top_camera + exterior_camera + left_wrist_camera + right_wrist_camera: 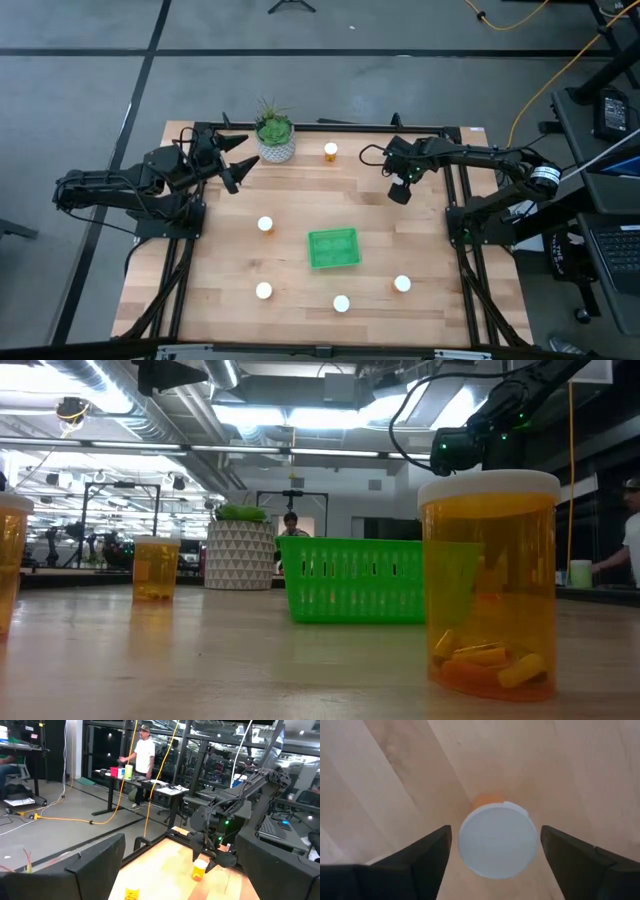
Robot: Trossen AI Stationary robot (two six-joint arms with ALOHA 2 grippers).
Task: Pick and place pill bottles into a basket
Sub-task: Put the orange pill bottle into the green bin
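Note:
My right gripper (pixel 401 190) is open at the table's far right, pointing down over a pill bottle. In the right wrist view its fingers stand on either side of that bottle's white cap (pixel 498 840) with a small gap on each side. The bottle also shows in the left wrist view (pixel 199 869), standing on the table. Other bottles stand upright at the far side (pixel 330 151), the left middle (pixel 265 224) and along the near side (pixel 263 290) (pixel 341 303) (pixel 402 284). The green basket (pixel 333 248) sits near the table's middle. My left gripper (pixel 236 165) is open and empty beside the plant.
A green plant in a white pot (pixel 274 135) stands at the far edge, just right of my left gripper. In the low view one bottle (pixel 489 585) stands close in front, right of the basket (pixel 350 580). A person (pixel 143 750) stands in the room beyond the table.

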